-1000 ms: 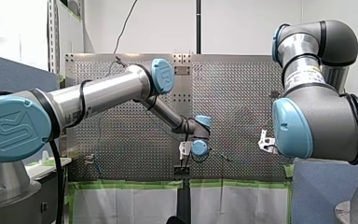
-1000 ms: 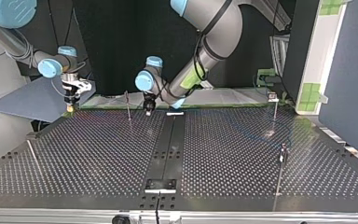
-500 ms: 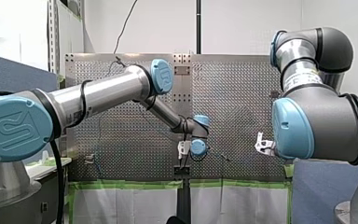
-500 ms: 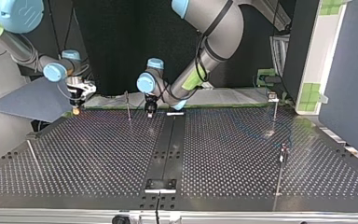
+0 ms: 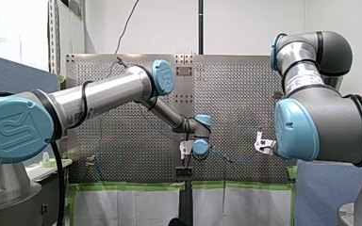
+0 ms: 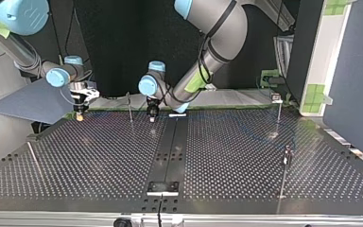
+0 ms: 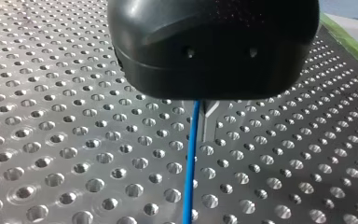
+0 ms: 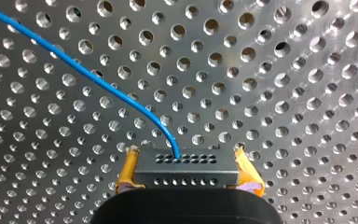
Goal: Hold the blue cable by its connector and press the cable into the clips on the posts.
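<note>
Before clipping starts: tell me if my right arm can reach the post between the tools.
Probably yes: in the top view the right tool, shut on the connector, hangs beside that post with only bare table between; the left tool is past it.

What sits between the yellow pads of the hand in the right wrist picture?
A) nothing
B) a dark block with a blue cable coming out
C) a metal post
B: my right hand clamps the dark connector, with the blue cable running out of it.

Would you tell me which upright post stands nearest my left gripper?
The thin post beside my left gripper, left of centre in the top view; the other posts stand at the right and far left.
</note>
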Controlling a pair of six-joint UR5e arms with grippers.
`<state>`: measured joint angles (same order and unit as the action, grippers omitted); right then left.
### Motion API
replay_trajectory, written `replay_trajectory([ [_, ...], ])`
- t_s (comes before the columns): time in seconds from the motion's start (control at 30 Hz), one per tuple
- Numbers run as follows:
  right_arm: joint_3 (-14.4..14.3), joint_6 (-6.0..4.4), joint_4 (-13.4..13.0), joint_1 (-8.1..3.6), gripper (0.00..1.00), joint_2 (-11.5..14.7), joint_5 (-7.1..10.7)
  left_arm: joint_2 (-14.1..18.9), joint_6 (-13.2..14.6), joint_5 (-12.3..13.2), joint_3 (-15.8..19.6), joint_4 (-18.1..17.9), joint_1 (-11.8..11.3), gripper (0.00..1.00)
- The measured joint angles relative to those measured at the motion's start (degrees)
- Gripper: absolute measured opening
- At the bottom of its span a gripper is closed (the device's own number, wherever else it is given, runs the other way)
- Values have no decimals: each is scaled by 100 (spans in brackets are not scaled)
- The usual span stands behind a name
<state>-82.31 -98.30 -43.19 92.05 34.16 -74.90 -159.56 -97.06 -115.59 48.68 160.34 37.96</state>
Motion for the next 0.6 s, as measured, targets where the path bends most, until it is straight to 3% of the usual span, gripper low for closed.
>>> replay_trajectory([
  [0.13,5,-4,11,21,0,-5,1,0,-12,-2,31,5,2,0],
  [0.17,6,-4,15,27,0,-6,1,0,-12,-2,35,5,2,20],
  [0.2,7,-5,22,36,0,-7,1,1,-14,-4,40,7,2,33],
  [0.23,7,-5,30,43,0,-7,1,2,-23,3,51,11,1,33],
  [0.3,8,-5,57,59,0,-8,1,4,-74,45,102,24,-4,71],
  [0.33,8,-5,70,64,0,-8,1,3,-95,54,130,26,-5,71],
  [0.4,7,-5,96,78,0,-8,3,4,-113,48,205,16,-7,100],
  [0.6,6,-6,136,98,0,-8,7,8,-114,-14,377,5,-10,100],
])
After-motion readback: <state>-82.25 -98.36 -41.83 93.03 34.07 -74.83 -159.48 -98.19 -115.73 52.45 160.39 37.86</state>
